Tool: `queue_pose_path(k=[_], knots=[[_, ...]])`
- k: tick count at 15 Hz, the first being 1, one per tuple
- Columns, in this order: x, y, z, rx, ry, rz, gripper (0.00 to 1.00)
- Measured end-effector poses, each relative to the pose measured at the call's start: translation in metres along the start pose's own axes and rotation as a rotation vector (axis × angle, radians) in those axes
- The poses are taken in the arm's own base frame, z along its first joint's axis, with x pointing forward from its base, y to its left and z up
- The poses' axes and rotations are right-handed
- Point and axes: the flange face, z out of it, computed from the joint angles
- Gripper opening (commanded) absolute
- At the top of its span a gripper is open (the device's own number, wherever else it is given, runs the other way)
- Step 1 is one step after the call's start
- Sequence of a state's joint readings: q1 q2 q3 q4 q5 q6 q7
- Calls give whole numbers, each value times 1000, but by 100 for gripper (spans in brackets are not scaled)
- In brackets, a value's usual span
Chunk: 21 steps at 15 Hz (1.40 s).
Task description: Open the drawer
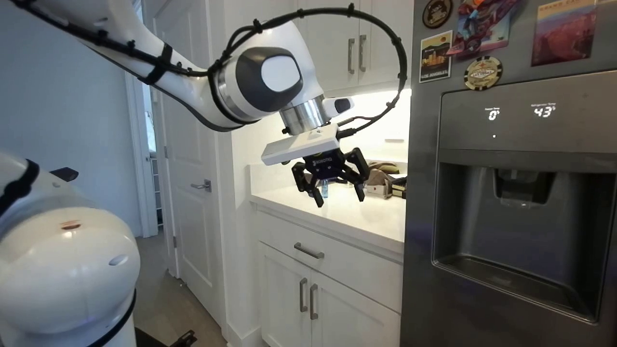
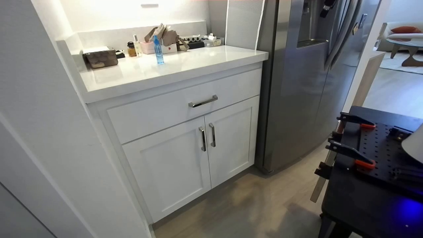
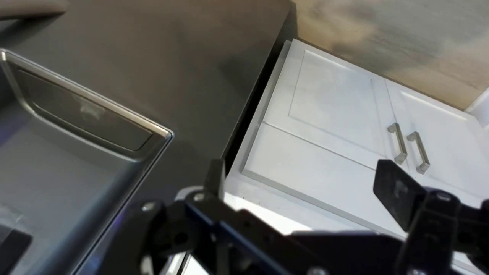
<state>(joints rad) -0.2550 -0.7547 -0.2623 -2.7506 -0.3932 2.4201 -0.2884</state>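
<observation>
In an exterior view: claw [image 1: 340, 196], one, black, hung from a white arm [image 1: 265, 82], its fingers parted wide. Below the claw and well apart from it: drawer [image 1: 344, 262], one, white, wide, fully closed, with a short metal bar handle [image 1: 308, 250]. Beneath that: cabinet doors [image 1: 332, 308], one pair. Behind the claw, as I see it: countertop [image 1: 371, 217], white. To the picture's right of the claw: refrigerator [image 1: 511, 130], one, grey, display lit.

In an exterior view, goods on the countertop behind the claw: blue bottle [image 2: 159, 53], one, upright; brown box [image 2: 100, 59], one, near the end. Under them: the drawer, front flush.

Wrist view: fingers [image 3: 397, 194] of the claw, well apart; the drawer front shows between their tips, handle hidden. Beyond one finger: dispenser recess [image 3: 76, 152] of the refrigerator. Farther past the drawer: cabinet doors, then floor [image 3: 420, 38].
</observation>
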Motion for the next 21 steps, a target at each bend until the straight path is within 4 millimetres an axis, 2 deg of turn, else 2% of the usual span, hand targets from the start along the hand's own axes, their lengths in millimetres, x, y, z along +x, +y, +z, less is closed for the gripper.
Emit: queue_pose_path(k=[3, 5, 7, 11, 17, 18, 21], knots=[[28, -8, 11, 6, 4, 10, 100], [44, -25, 22, 30, -18, 0, 100], [59, -52, 31, 77, -34, -20, 100], [81, -123, 38, 180, -61, -114, 100], [88, -211, 31, 276, -81, -322, 100], [88, -217, 30, 280, -81, -334, 100], [87, -215, 32, 278, -84, -325, 100]])
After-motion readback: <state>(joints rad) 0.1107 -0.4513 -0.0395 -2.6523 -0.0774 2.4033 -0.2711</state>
